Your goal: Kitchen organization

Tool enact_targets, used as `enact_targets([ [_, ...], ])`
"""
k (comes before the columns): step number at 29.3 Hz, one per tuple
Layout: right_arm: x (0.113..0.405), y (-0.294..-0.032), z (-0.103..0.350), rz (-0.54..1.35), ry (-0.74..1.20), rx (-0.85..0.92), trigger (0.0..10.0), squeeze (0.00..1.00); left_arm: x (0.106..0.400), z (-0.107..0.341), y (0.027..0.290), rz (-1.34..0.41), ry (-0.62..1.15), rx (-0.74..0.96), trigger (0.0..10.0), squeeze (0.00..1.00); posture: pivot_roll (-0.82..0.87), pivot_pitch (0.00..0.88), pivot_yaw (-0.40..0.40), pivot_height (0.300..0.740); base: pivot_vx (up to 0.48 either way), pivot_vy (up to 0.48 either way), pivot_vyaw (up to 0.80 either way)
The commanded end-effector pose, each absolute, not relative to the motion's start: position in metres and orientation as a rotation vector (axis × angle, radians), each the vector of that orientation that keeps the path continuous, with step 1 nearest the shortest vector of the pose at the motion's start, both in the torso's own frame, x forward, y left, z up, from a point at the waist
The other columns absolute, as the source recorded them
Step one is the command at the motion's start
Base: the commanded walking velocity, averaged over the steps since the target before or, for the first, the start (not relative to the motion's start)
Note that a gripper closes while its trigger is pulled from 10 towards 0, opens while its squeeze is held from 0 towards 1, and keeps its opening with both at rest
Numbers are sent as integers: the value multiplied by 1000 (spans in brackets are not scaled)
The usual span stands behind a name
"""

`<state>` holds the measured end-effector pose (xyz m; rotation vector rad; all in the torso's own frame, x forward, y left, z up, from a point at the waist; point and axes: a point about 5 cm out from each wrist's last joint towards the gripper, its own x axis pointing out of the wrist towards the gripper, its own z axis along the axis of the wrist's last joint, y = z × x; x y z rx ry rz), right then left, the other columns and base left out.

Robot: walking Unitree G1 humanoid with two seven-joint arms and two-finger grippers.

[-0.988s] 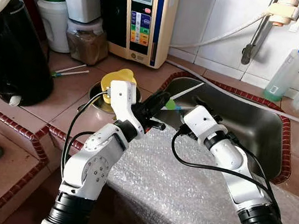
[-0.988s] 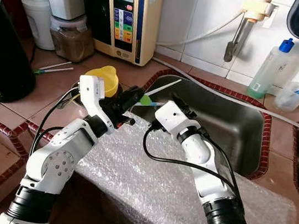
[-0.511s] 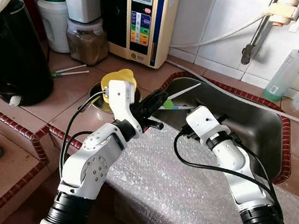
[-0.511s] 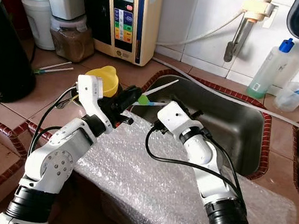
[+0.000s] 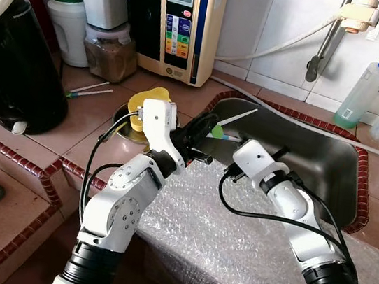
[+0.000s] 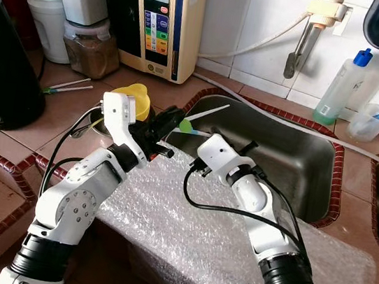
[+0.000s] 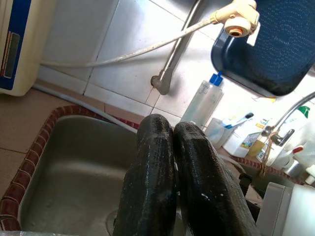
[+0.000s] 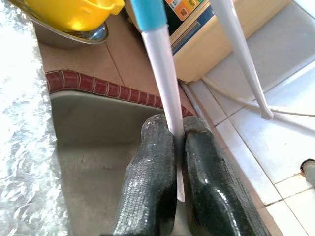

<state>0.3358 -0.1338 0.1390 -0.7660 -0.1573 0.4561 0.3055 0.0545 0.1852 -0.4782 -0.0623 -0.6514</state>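
Note:
My left gripper (image 5: 204,124) reaches over the sink's left rim, shut on a white stick with a green part (image 5: 218,127). The stick's white end (image 5: 250,112) slants out over the sink. In the left wrist view the fingers (image 7: 152,162) press together and hide the stick. Just to its right, my right gripper (image 5: 233,145) is shut on a second white stick with a blue band (image 8: 165,83). Its blue part (image 5: 227,138) points towards the left gripper. The two sticks cross close together above the steel sink (image 5: 314,159).
Bubble wrap (image 5: 232,240) covers the counter edge under both arms. A yellow bowl in a steel dish (image 5: 145,102) sits left of the sink. Behind it stand a beige water machine (image 5: 182,21), jars and a black vessel (image 5: 13,68). A clear bottle (image 5: 363,89) stands at the back right.
My right wrist has sunk slightly towards me and the left gripper has risen a touch. Both stay shut on their sticks, and the sticks stay crossed.

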Motion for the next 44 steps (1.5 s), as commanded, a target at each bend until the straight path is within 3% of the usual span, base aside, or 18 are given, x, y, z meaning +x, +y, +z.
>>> enact_targets([
  [1,340,-135,153,422,-217,-746,0,0,307,174,58,-612,-7,-463,10000,1000,21,0,37,740,0,0,0],
  [22,343,-149,142,396,-145,-782,0,0,305,178,59,-606,-30,-419,10000,1000,22,0,34,740,0,0,0],
  [44,361,-194,120,211,43,-821,0,0,301,178,50,-680,2,-394,10000,1000,11,0,37,740,0,0,0],
])
